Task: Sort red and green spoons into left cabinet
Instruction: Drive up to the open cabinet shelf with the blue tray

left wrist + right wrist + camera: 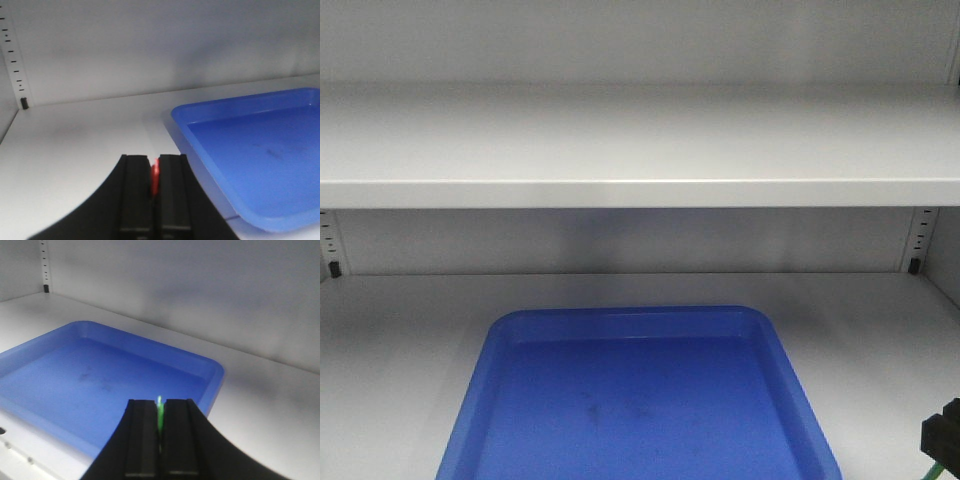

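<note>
I face the pale grey cabinet's lower shelf [880, 330], where a blue tray [640, 400] lies. My left gripper [155, 162] is shut on the red spoon [155, 177]; only a red sliver shows between the jaws. It hovers over the bare shelf [75, 145] left of the tray [255, 150]. My right gripper [159, 405] is shut on the green spoon [160, 415], a thin green strip between the jaws, to the right of the tray. In the front view only the right gripper's black edge [942, 435] and a green bit [932, 474] show at the lower right.
An upper shelf [640, 150] runs across above the tray. The cabinet's back wall [620, 240] stands behind, with slotted shelf rails [330, 245] at both sides. Bare shelf surface lies left and right of the tray.
</note>
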`<state>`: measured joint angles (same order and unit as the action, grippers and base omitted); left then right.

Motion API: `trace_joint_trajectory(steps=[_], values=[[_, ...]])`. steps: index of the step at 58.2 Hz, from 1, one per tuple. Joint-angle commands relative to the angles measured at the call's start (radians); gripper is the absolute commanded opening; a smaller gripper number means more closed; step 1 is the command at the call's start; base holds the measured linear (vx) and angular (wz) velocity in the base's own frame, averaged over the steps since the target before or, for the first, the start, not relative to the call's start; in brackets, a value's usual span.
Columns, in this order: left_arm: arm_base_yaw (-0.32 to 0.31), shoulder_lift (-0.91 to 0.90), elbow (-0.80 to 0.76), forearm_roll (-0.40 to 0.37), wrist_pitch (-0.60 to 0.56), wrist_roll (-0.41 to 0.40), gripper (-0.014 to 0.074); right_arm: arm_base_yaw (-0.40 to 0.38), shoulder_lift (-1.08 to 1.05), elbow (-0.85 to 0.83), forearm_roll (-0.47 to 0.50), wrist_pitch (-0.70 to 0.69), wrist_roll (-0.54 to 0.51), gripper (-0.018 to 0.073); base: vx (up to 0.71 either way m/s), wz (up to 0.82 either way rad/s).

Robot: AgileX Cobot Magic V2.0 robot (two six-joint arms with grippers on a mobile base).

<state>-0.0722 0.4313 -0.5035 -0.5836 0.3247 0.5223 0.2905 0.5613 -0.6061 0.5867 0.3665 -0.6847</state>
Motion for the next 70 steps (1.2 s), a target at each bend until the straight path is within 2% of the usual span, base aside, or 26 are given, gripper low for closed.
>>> trace_joint_trajectory(steps=[1, 39, 47, 64, 70], values=[[-0.007, 0.006, -0.027, -0.023, -0.074, -0.002, -0.0003, -0.003, 0.006, -0.031, 0.013, -0.066, -0.005, -0.0003, 0.14, -0.09], [-0.007, 0.006, -0.027, -0.023, -0.074, -0.002, -0.0003, -0.003, 0.006, -0.031, 0.013, -0.065, -0.005, -0.0003, 0.04, -0.03], [-0.007, 0.006, -0.027, -0.023, -0.074, -0.002, -0.0003, -0.003, 0.006, -0.031, 0.014, -0.108, -0.005, -0.0003, 0.00, 0.00], [-0.007, 0.007, -0.027, -0.023, -0.104, -0.004, -0.0003, -0.003, 0.036, -0.031, 0.052, -0.115, -0.001, -0.0003, 0.00, 0.00], [-0.007, 0.033, -0.027, -0.089, -0.108, 0.000, -0.0003, -0.003, 0.085, -0.031, 0.109, -0.127, -0.008, -0.0003, 0.00, 0.00]])
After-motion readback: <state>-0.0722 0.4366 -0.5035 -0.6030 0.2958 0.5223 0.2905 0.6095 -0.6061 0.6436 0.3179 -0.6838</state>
